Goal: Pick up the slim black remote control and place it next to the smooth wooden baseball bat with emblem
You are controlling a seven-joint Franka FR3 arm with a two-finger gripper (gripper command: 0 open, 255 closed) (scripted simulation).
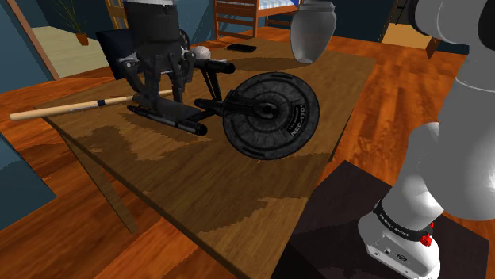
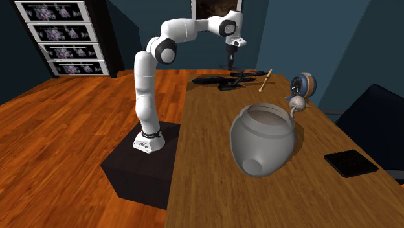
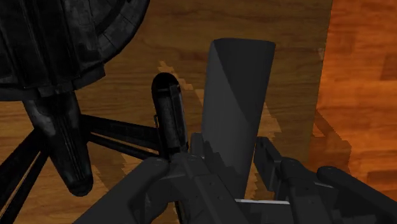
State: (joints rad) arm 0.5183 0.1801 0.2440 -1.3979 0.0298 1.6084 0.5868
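A slim dark remote (image 3: 236, 95) sticks out from between my fingers, and my gripper (image 3: 219, 156) is shut on it. In the shoulder view the gripper (image 1: 159, 87) hangs low over the black model starship, towards the table's far left. The light wooden baseball bat (image 1: 71, 108) lies on the table just behind the gripper, its thick end pointing to that view's left. In the second exterior view the gripper (image 2: 231, 63) is at the far end of the table, left of the bat (image 2: 265, 79).
The starship's bars (image 3: 63, 146) and a black tube (image 3: 168, 114) lie close under the remote. On the wooden table (image 1: 238, 198) also stand a grey vase (image 2: 262, 139), an alarm clock (image 2: 303, 84) and a flat black slab (image 2: 350, 162). The table's edge (image 3: 327, 95) is near.
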